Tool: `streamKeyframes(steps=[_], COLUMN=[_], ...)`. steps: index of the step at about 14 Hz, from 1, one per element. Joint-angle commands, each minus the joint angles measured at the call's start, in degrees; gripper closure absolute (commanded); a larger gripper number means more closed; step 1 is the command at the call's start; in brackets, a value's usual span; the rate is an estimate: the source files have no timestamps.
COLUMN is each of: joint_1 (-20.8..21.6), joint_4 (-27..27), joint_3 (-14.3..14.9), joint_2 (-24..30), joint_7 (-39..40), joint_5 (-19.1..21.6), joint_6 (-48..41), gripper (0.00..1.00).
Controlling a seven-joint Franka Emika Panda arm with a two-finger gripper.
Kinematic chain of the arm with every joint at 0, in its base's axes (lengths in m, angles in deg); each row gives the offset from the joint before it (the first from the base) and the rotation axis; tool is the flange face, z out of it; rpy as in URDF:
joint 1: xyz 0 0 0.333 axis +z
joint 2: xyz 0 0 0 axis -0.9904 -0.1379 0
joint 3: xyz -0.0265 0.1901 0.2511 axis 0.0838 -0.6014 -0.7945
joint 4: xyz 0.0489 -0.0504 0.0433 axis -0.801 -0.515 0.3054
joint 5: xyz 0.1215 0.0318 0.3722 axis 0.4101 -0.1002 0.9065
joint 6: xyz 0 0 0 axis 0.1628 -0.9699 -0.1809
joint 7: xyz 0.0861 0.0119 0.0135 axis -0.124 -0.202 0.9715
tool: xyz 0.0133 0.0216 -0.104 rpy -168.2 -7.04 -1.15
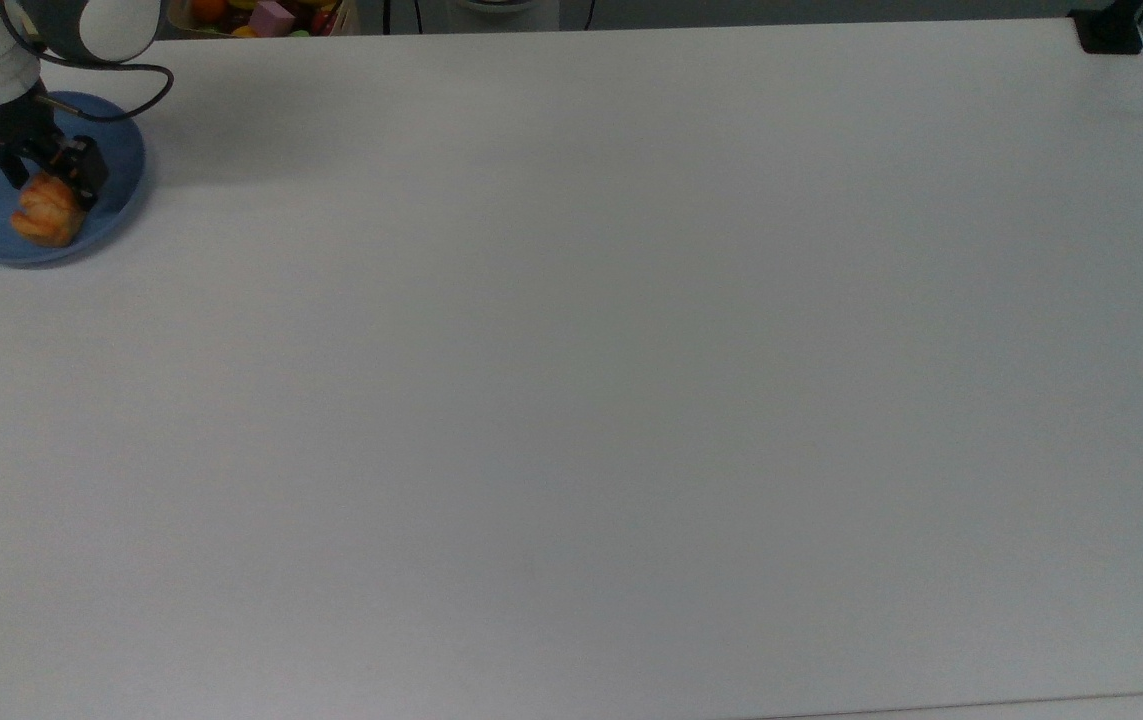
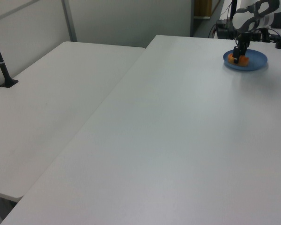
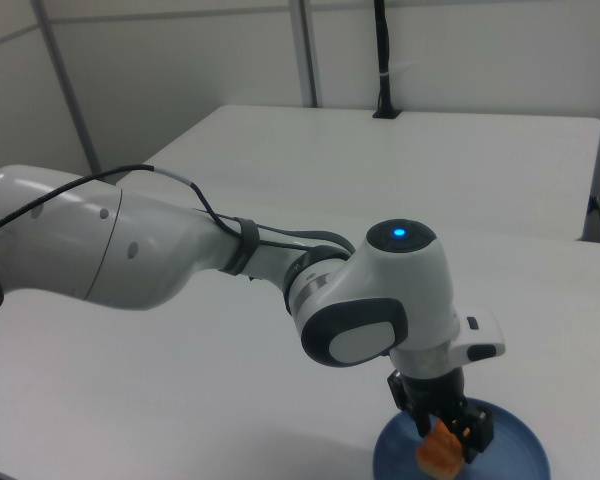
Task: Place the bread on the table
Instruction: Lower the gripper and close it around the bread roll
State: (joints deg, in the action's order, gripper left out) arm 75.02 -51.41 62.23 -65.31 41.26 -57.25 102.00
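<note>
In the top view the bread (image 1: 46,212) lies on a blue plate (image 1: 121,175) at the table's (image 1: 631,380) far left, near its upper edge. The pincer (image 1: 43,178) is down over the bread's upper end with a finger on either side; whether it presses on the bread, I cannot tell. The rest of the table spreads bare to the top view's right and bottom edges.

In the left view the plate (image 2: 256,61) sits by the far right corner, with the pincer (image 2: 238,57) over the bread (image 2: 231,58). A second table (image 2: 51,103) adjoins on the left view's left.

In the right view the arm (image 3: 180,250) reaches down to the plate (image 3: 520,450), where the pincer (image 3: 450,425) straddles the bread (image 3: 438,455). A blue light (image 3: 397,234) glows on the wrist. No writing is readable.
</note>
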Motion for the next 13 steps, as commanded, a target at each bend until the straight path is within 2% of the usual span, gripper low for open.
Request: streamKeyframes(steps=[1, 5, 6, 10, 13], joint_1=[0.46, 0.37, 0.29, -0.24, 0.1], joint_4=[-1.11, -1.11, -1.11, -0.94, -0.24], joint_3=[0.22, 0.22, 0.22, 1.18, 2.24], joint_2=[0.58, 0.93, 1.19, 3.3, 7.6], joint_7=[2.06, 5.65, 6.53, 9.43, 9.45], joint_5=[0.57, 0.48, 0.48, 0.39, 0.39], joint_6=[1.66, 1.14, 0.87, -1.85, -6.33], gripper=[0.43, 0.92, 1.0, 1.0, 1.0])
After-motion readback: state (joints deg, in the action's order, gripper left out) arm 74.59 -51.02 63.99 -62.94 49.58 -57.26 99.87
